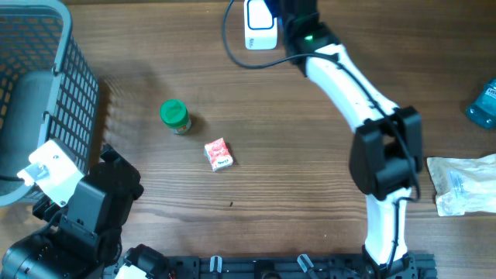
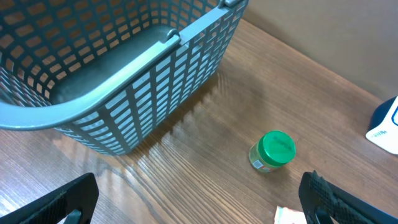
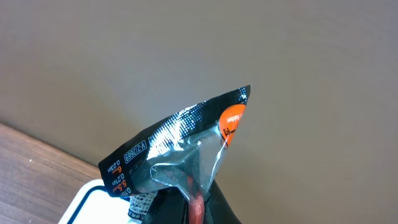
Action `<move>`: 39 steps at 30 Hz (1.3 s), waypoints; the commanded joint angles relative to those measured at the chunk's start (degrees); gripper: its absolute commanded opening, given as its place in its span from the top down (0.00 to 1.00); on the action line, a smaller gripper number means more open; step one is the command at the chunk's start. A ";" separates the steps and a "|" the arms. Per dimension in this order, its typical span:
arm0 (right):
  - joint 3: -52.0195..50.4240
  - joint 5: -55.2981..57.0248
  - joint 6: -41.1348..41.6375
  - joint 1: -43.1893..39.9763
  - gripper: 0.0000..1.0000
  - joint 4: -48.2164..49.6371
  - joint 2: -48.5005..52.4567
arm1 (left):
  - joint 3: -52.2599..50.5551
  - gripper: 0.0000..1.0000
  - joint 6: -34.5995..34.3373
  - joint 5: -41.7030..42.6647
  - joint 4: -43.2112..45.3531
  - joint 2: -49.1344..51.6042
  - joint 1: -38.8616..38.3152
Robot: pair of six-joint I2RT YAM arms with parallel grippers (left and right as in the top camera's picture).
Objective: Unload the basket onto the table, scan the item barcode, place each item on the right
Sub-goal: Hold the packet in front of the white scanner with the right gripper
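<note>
My right gripper [image 3: 196,210] is shut on a black packet [image 3: 177,155] that has a clear plastic window, an orange spot and white print. It holds the packet upright by its lower edge. A barcode label shows at the packet's bottom left. Just below and left of the packet lies the white scanner [image 3: 87,202]. In the overhead view the scanner [image 1: 260,25] sits at the table's far edge, with the right arm [image 1: 349,85] reaching up beside it. My left gripper [image 2: 202,208] hangs open over bare wood at the front left, with nothing between its fingers.
A grey mesh basket [image 1: 74,85] stands at the far left. A green-lidded jar [image 1: 175,116] and a small red-and-white packet [image 1: 218,153] lie mid-table. A blue bottle [image 1: 484,105] and a clear bag [image 1: 465,182] are at the right edge.
</note>
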 commanded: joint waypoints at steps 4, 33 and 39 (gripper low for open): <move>1.29 -1.88 -8.46 3.45 0.95 9.73 7.76 | 0.42 0.00 -0.92 -0.11 0.02 0.17 0.52; 1.27 -6.05 -16.15 2.29 0.95 9.81 14.08 | 0.42 0.00 -0.92 -0.11 0.02 0.17 0.52; 1.27 -0.61 -17.44 1.92 0.95 5.64 7.78 | 0.42 0.00 -0.92 -0.11 0.02 0.17 0.52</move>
